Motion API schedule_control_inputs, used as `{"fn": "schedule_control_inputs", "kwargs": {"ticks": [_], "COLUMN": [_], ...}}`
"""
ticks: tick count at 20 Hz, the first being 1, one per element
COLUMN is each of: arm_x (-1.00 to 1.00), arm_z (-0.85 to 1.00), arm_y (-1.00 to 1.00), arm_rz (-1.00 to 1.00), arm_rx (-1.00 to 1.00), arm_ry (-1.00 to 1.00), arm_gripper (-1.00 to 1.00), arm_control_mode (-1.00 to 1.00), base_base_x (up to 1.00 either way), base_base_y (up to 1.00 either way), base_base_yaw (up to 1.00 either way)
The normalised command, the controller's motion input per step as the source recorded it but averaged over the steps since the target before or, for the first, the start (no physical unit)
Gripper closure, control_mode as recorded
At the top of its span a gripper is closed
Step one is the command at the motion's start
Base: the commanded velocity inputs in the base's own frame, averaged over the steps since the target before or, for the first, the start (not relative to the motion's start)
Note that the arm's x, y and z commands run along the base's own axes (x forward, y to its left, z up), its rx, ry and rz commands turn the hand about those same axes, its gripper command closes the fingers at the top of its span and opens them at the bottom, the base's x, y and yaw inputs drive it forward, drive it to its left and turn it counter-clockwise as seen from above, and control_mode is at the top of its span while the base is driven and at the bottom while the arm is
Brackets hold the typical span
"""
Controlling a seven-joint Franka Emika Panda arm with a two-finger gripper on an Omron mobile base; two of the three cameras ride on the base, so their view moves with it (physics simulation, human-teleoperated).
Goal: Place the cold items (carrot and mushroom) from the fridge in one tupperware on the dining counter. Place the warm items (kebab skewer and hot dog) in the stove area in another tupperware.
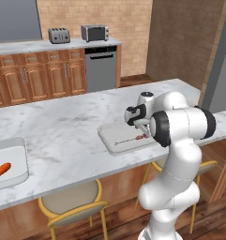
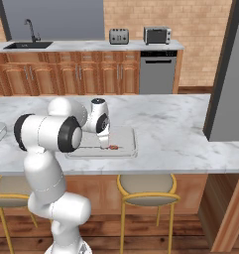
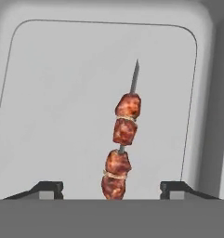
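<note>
Right now the gripper is hanging over the tupperware with its jaws spread wide — both fingertips are standing clear of the kebab skewer, gripping nothing. That skewer is lying flat on the container's pale floor, between the tips. Further out, the container is sitting on the dining counter, and at the counter's far left a second tupperware is holding the carrot.
</note>
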Motion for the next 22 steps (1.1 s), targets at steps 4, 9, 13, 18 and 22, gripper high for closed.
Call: {"fn": "schedule_control_inputs", "kwargs": {"ticks": [4,9,13,18,22], "arm_x": [0.00,-0.26,-0.61,-0.97,-1.00], "arm_z": [0.12,0.91,0.97,0.56,0.37], "arm_y": [0.00,0.10,0.31,0.31,0.09], "arm_rz": [0.00,0.01,0.22,0.55,0.60], "arm_rx": [-0.01,0.00,0.00,-0.15,-0.11], "arm_ry": [0.04,0.08,0.05,0.00,0.02], "arm_gripper": [-1.00,-1.00,-1.00,-1.00,-1.00], "arm_control_mode": [-1.00,-1.00,-1.00,-1.00,-1.00], "base_base_x": [0.00,0.00,0.00,0.00,0.00], "base_base_y": [0.00,0.00,0.00,0.00,0.00], "base_base_yaw": [0.00,0.00,0.00,0.00,0.00]}}
